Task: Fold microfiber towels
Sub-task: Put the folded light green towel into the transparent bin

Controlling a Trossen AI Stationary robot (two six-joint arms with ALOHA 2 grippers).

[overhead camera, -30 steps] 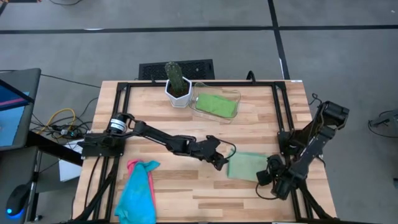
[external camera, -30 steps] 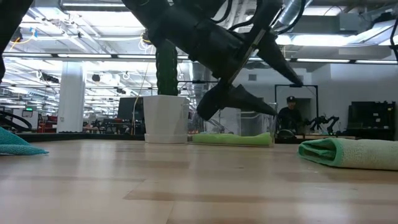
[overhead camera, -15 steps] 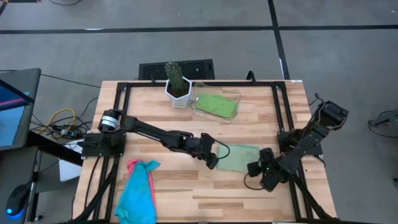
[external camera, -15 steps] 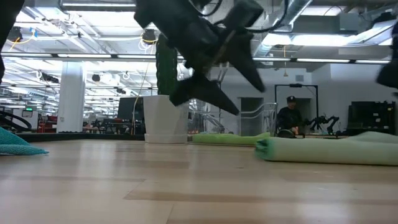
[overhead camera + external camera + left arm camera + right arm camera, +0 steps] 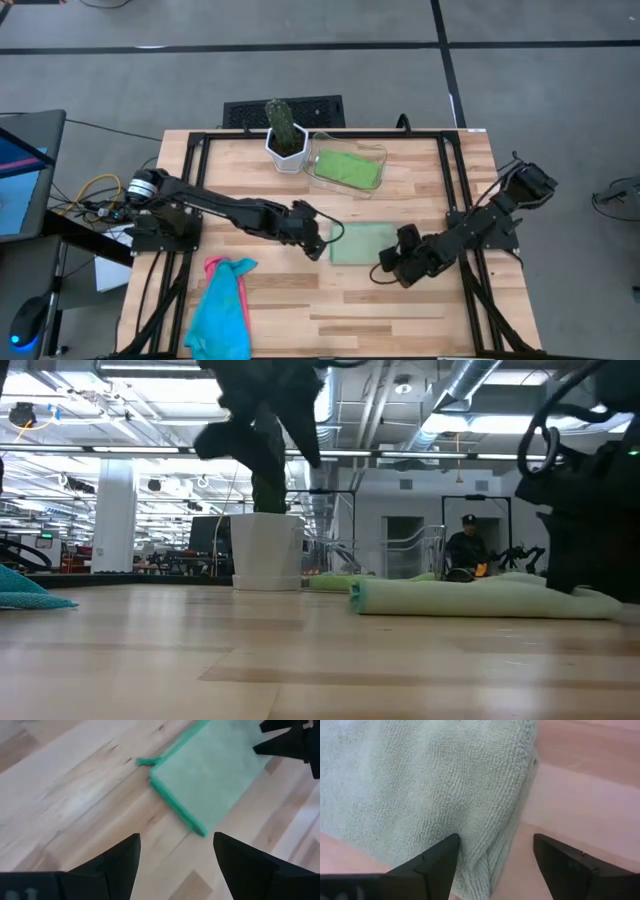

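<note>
A folded light green towel [image 5: 362, 243] lies flat on the table's middle; it also shows in the low view [image 5: 470, 598]. My left gripper [image 5: 325, 242] hangs open and empty just left of it, above the table [image 5: 175, 837]. My right gripper [image 5: 386, 264] is open at the towel's near right corner [image 5: 495, 840]. A second light green towel [image 5: 348, 168] lies in a clear tray. The turquoise towel [image 5: 215, 315] and the pink one [image 5: 240, 292] lie bunched together at the near left. My right gripper is open over the folded green towel's near right corner [image 5: 485, 845], coming slanting down from the table's right. One finger [image 5: 437, 862] lies on the cloth, the other [image 5: 565, 865] over bare wood beside the edge. The towel lies flat on the table.
A white pot with a cactus [image 5: 285, 140] stands at the far middle, next to the clear tray [image 5: 378, 152]. Black frame rails [image 5: 195, 150] run along the table's sides. Bare wood [image 5: 330, 310] lies between the bunched towels and the right arm.
My right gripper has gone toward the table's left and a little toward its far edge, and the folded green towel has slid along the table with it, staying folded. My left gripper has drawn back toward the table's left, ahead of the towel.
</note>
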